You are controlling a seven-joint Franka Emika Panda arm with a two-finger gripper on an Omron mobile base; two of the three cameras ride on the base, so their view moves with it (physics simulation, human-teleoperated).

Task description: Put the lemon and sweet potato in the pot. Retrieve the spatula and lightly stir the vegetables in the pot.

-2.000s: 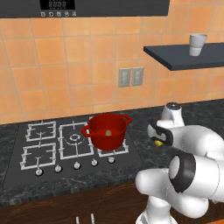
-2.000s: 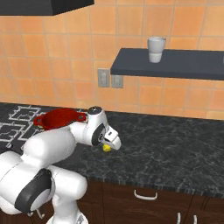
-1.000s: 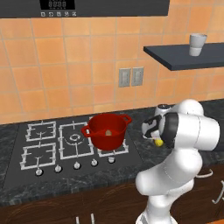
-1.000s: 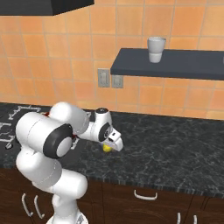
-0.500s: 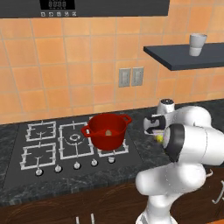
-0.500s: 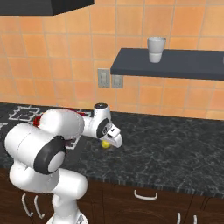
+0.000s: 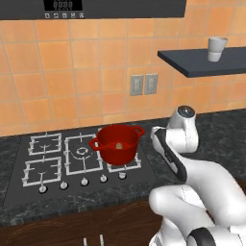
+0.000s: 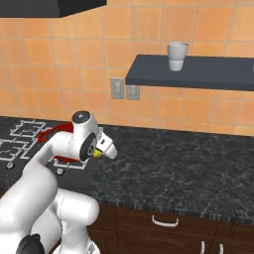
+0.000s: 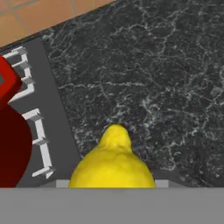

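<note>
The fingers are not visible themselves, but the lemon (image 9: 113, 162) sits right against the hand camera at the bottom of the hand view, above the counter (image 9: 166, 87), so it looks pinched between them at a middling width. In the right base view a bit of yellow (image 8: 97, 154) peeks out beside the gripper (image 8: 105, 150), raised off the dark stone.

A second ago the jaws stood much wider and the yellow fruit lay lower, near the counter by the hand; since then they have narrowed on it and the hand has come up and swung toward the stove (image 7: 72, 161). The arm's posture has changed too: the big white links now fold low at the front, with the wrist reaching up and over.

The arm rises from the base, bends at the elbow, and the hand (image 7: 181, 129) hangs just right of the pot (image 7: 117, 144). The pot stands on the right front burner, and a small tan lump, the sweet potato (image 7: 118, 144), shows inside it. In the hand view the pot (image 9: 11, 131) fills the left edge, beside the grate (image 9: 37, 131).
</note>
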